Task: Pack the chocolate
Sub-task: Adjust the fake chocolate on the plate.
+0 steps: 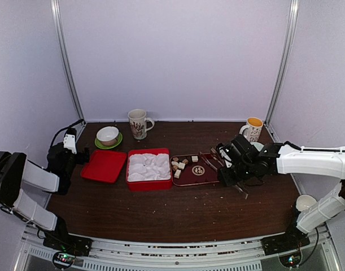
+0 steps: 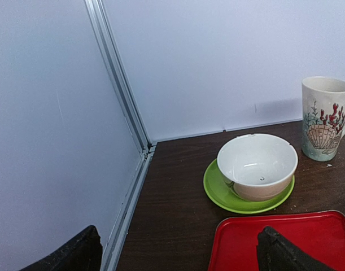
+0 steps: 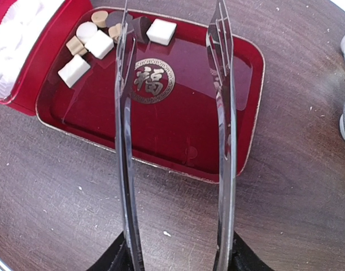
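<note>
Chocolate: the pieces (image 3: 99, 44), some cream-white and some brown, lay in a small group at one end of the tray (image 3: 178, 130), the end beside the box (image 1: 148, 184).
Box: it stood without its cover, just left of the tray; its white insert (image 1: 148, 166) showed no brown piece, though a white piece on white would be hard to tell.
Lid: the lid (image 1: 104, 165) lay flat, just left of the box.
Done: in my judgement nothing was packed.
Left: every piece that I could see was to be moved from tray to insert, and perhaps the lid put on.
Right gripper: the right gripper (image 3: 178, 261) clasped the tongs (image 3: 124, 141) from outside; the tong arms stood apart over the tray, with nothing between the tips.
Left gripper: the left gripper (image 2: 178, 252) was spread wide and held nothing, at the left edge of the lid.
Clearest in right wrist view: single pieces, their shapes, and the gold sign on the tray.
Clearest in left wrist view: the inside of the bowl (image 2: 257, 166), which was empty.
Only top view: box, lid and both arms together.
</note>
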`<state>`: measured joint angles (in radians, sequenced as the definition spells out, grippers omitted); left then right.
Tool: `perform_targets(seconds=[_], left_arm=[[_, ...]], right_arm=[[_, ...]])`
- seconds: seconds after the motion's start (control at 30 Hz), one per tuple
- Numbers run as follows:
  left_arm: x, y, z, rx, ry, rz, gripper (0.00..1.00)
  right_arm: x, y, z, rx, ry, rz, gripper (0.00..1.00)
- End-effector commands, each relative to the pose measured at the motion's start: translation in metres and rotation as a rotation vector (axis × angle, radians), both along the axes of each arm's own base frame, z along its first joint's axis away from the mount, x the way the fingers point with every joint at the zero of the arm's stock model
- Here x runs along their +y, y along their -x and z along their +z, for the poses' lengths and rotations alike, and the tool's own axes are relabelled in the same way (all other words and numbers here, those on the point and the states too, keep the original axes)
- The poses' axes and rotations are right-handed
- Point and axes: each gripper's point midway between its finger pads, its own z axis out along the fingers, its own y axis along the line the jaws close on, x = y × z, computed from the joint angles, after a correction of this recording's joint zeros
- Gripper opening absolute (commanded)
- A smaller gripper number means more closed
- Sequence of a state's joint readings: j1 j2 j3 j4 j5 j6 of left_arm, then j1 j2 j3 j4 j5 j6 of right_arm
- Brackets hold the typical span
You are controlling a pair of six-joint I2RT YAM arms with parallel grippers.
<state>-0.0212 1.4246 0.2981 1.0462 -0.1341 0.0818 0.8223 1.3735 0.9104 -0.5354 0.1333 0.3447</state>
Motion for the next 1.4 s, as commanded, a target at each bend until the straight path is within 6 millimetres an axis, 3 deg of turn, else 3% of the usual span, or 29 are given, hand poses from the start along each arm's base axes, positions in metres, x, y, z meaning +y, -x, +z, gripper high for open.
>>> perform_targets(seconds=[0.0, 0.37, 1.0, 1.37], left_arm=[[0.001, 0.001, 0.010, -0.043, -0.012, -0.005, 0.98], [0.001, 0.001, 0.010, -0.043, -0.012, -0.004, 0.98], [0.001, 0.001, 0.009, -0.042, -0.012, -0.004, 0.98], [0.001, 0.001, 0.010, -0.042, -0.012, -0.005, 0.98]], right_arm=[[0.004, 0.004, -0.006, 0.043, -0.001, 0.021, 0.49], [0.019, -0.007, -0.011, 0.068, 0.006, 0.027, 0.49], [0.025, -0.045, -0.035, 0.089, 0.093, -0.073, 0.47], [0.032, -0.060, -0.037, 0.086, 0.101, -0.069, 0.47]])
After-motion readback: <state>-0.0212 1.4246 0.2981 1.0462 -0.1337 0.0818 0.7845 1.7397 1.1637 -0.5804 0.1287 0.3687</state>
